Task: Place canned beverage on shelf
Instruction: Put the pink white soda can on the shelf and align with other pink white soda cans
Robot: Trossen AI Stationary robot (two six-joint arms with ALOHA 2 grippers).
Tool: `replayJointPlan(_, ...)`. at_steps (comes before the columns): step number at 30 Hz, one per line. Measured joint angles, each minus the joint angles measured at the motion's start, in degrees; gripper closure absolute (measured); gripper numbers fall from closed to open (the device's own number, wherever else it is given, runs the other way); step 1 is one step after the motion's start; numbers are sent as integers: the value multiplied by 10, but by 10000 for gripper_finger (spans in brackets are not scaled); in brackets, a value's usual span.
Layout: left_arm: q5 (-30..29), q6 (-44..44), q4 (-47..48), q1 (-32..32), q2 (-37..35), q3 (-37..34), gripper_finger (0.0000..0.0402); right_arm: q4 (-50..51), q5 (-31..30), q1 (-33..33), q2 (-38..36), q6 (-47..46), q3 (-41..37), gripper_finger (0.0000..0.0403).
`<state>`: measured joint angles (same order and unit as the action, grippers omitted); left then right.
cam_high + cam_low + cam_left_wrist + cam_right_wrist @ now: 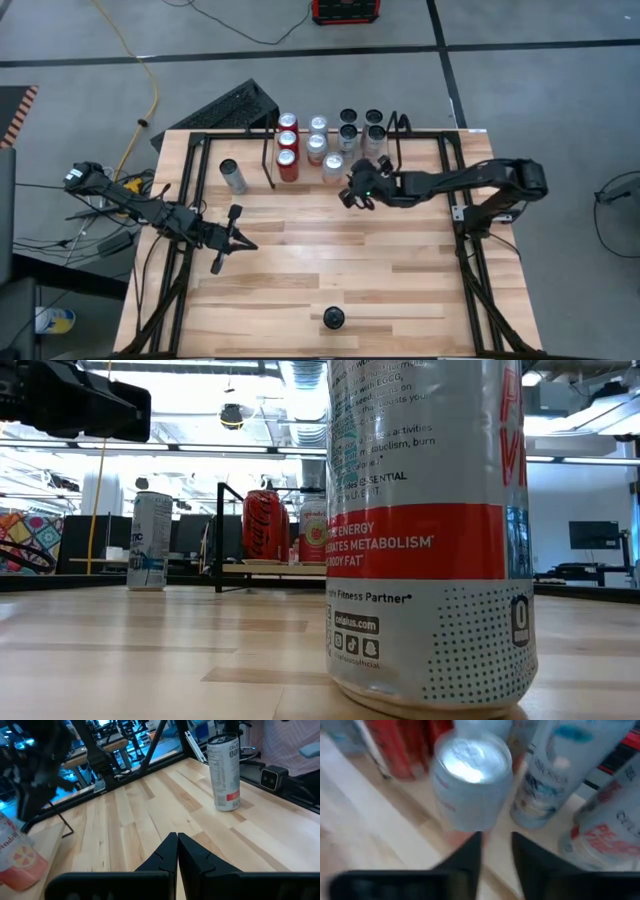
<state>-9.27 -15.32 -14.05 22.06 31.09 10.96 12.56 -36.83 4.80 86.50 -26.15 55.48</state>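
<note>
The shelf (pixel 268 160) is a low black wire rack at the table's far edge. It holds rows of upright cans: red ones (pixel 288 145), pale ones (pixel 318 140) and white ones (pixel 362 128). A silver-topped can (pixel 333 165) stands upright at the front of the pale row. My right gripper (pixel 355 190) is closing just in front of this can (pixel 472 775) and touches nothing. My left gripper (pixel 225 242) is shut and empty over the table's left middle; its shut fingers show in the left wrist view (pixel 177 845).
A silver can (pixel 233 175) stands alone on the table left of the shelf; it also shows in the low view (pixel 150 540). Another can (pixel 333 318) stands at the near edge, close to the low camera (pixel 430 530). Black tubular rails (pixel 470 240) run along both sides.
</note>
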Motion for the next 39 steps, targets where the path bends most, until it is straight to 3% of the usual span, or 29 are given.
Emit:
replayJointPlan(3, 0, -2, -2, 0, 0, 0, 402, -17, -26, 2, 26, 5, 0, 372)
replayJointPlan(4, 0, -2, -2, 0, 0, 0, 402, -15, -36, 2, 32, 5, 0, 383)
replayJointPlan(11, -1, -7, 5, 0, 0, 0, 402, -43, -86, 3, 68, -3, -1, 386)
replayJointPlan(19, -1, -9, 9, 0, 0, 0, 402, -77, -82, 15, 76, 21, -1, 386)
replayJointPlan(25, -1, -9, 9, 0, 0, 0, 402, -128, -32, 20, 76, 56, -1, 386)
replayJointPlan(34, -1, -9, 9, 0, 0, 0, 402, -133, -16, 22, 76, 57, -1, 386)
replayJointPlan(39, -1, -9, 7, 0, 0, 0, 402, -163, 22, 34, 76, 66, -1, 386)
